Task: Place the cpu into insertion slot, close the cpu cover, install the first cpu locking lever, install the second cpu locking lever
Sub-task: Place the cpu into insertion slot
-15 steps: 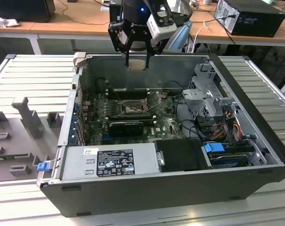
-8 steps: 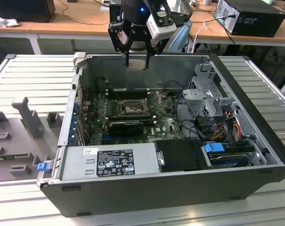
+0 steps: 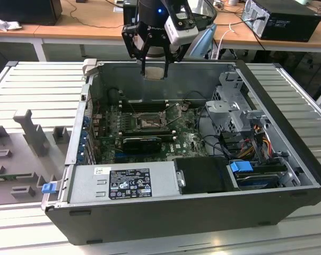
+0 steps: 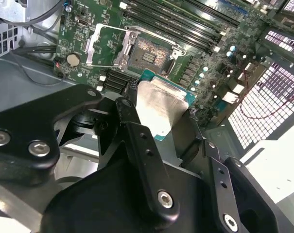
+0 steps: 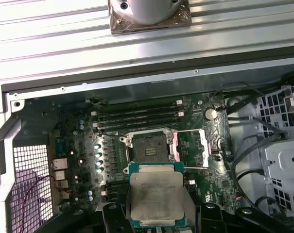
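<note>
Along the lower edge of the exterior view, the power supply (image 3: 123, 183) sits at the near side of the open computer case (image 3: 165, 223). Beyond it, at mid-frame, the green motherboard (image 3: 189, 141) carries the insertion slot (image 3: 148, 123), its contacts exposed, with the cpu cover (image 5: 193, 148) swung open beside it. At upper centre, in front of the case's rear wall, the gripper (image 3: 154, 68) pinches the cpu (image 3: 154, 74) between its fingers (image 4: 137, 131), well apart from the slot.
</note>
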`<state>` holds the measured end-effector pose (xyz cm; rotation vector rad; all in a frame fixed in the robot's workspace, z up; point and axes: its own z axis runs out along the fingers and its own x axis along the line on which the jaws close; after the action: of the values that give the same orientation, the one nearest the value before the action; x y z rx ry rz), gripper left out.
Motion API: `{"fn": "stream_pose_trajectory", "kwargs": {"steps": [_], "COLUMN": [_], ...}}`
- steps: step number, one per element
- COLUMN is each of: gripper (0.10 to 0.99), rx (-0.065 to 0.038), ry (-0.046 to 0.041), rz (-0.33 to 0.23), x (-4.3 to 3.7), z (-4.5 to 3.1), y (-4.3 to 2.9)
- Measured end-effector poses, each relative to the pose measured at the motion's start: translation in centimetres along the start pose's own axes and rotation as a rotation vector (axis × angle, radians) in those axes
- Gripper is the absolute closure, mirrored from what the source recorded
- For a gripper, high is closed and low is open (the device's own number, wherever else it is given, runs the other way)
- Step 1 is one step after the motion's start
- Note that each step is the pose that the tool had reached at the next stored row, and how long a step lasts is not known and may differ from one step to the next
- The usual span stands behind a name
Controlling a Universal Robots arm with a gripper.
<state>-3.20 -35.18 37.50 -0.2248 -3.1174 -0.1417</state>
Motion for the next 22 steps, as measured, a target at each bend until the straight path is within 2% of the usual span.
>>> {"fn": "stream_pose_trajectory", "kwargs": {"steps": [22], "gripper": [0.557], "rx": [-0.001], "ry": [-0.0055], "rz": [0.061], "x": [0.0], "z": [0.0], "y": [0.0]}}
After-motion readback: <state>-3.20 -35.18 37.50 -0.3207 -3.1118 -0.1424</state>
